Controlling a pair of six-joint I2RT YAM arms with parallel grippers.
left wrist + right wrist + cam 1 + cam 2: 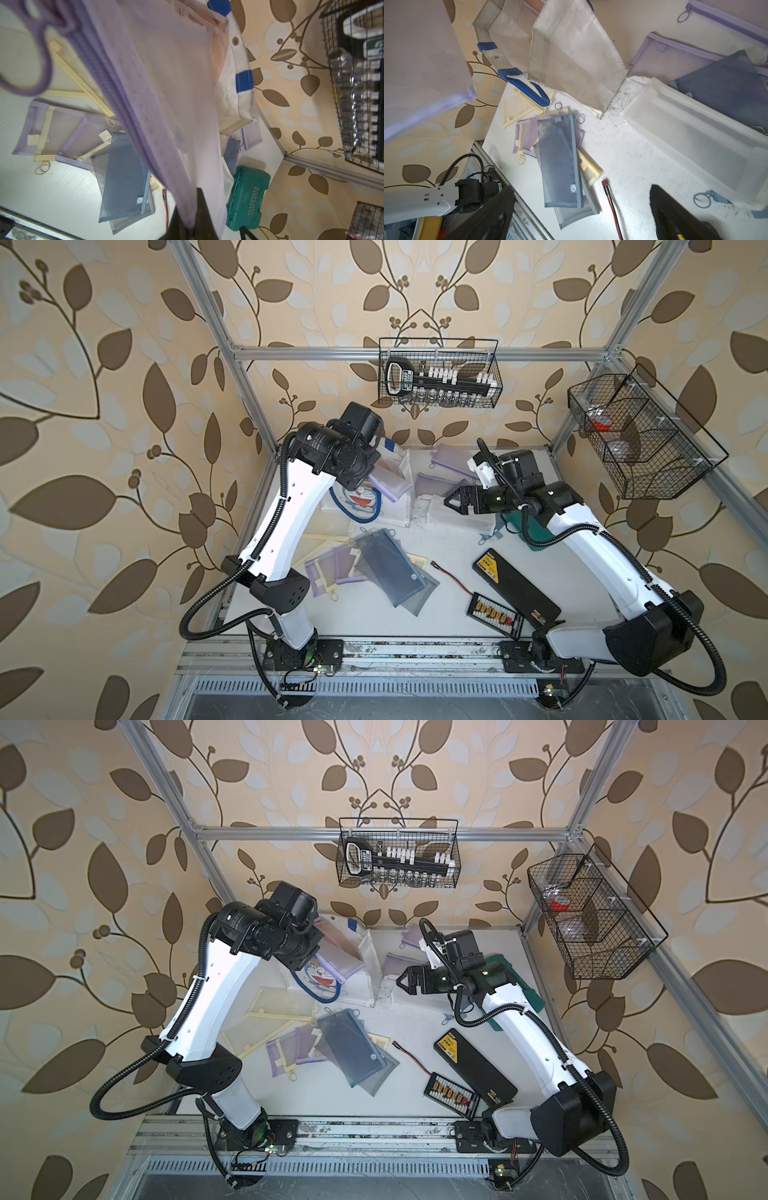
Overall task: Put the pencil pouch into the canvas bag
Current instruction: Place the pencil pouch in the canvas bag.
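Note:
My left gripper [191, 224] is shut on one end of a lilac mesh pencil pouch [155, 93], whose zipper edge runs away from the jaws. In both top views the pouch [388, 486] [343, 967] hangs slanted over the open mouth of the white canvas bag [401, 472] [368, 952], just above its cat-face pocket [357, 502]. The bag's blue handle tabs show behind the pouch [244, 81]. My right gripper [451, 502] [581, 188] stands open and empty to the right of the bag [571, 52], above the table.
Loose blue, lilac and yellow pouches [386, 568] lie in a pile at mid-table, with more behind the right gripper [432, 483]. A green tool case [247, 197], a black case [515, 585] and a connector board [494, 610] sit to the right. Wire baskets [440, 373] hang on the frame.

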